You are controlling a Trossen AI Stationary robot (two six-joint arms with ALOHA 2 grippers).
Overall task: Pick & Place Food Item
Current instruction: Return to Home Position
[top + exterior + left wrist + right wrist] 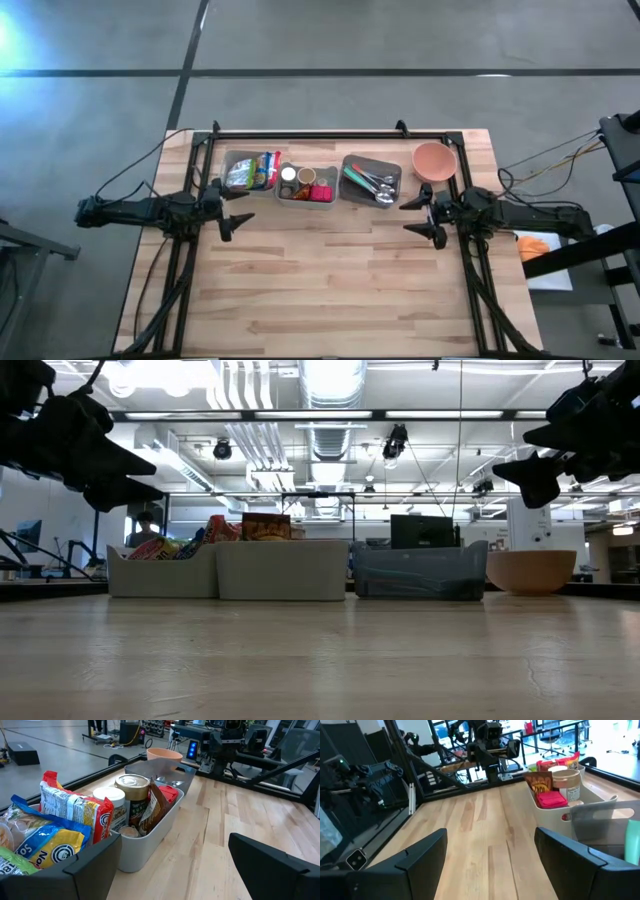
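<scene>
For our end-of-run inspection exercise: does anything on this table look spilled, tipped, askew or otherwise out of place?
Nothing stands out. The left gray bin, middle gray bin and dark bin stand upright in a row, contents inside; the orange bowl stands upright beside them; the left gripper and right gripper hang open and empty.

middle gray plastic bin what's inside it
Inside the middle gray plastic bin: a white-capped seasoning bottle, a gold-lidded brown bottle, a brown snack packet and a red box. The bin's floor beneath them is covered.
</scene>
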